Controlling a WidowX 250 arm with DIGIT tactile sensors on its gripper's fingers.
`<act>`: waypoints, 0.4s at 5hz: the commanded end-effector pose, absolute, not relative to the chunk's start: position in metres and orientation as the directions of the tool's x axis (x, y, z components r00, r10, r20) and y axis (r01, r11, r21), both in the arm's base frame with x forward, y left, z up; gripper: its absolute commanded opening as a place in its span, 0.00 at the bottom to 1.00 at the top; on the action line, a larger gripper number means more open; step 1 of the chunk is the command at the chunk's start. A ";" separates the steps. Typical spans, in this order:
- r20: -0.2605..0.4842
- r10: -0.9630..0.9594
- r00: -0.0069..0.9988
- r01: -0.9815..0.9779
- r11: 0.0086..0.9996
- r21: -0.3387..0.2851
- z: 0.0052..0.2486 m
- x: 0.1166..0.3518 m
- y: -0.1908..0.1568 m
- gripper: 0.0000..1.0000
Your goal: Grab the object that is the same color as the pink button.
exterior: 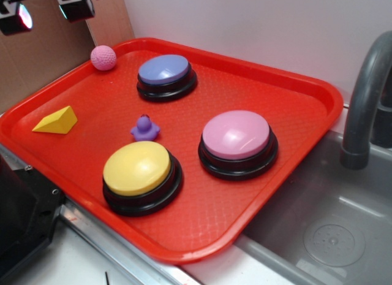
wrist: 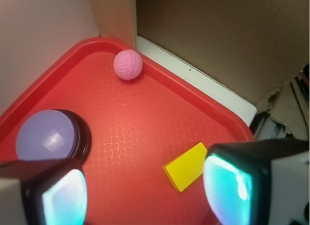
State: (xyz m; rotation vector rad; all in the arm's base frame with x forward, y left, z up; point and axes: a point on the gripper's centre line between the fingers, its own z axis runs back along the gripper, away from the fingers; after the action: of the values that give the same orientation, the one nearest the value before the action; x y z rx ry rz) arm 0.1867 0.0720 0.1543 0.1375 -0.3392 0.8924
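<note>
Pink ball (wrist: 128, 65): 12 o'clock corner of red tray (wrist: 145, 138), untouched.
My gripper (wrist: 145, 196): fingers apart, holding nothing.

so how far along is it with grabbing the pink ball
Nothing is grabbed yet. The gripper hangs open above the tray, apart from the pink ball, which sits untouched in the tray's far corner. Left: move over the ball, descend, close and lift.

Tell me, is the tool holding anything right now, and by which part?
Nothing is held. The tool is open above the red tray, its fingers spread with only tray between them. The pink ball sits untouched in the corner.
</note>
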 end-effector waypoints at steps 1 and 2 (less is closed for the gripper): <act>0.361 0.737 0.572 -0.783 0.621 -0.027 0.163 0.181 0.081 1.00; 0.360 0.764 0.535 -0.814 0.580 -0.021 0.135 0.188 0.101 1.00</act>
State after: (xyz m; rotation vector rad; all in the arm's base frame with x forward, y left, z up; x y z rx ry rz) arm 0.1930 0.0904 0.1211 0.1510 -0.3065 0.9395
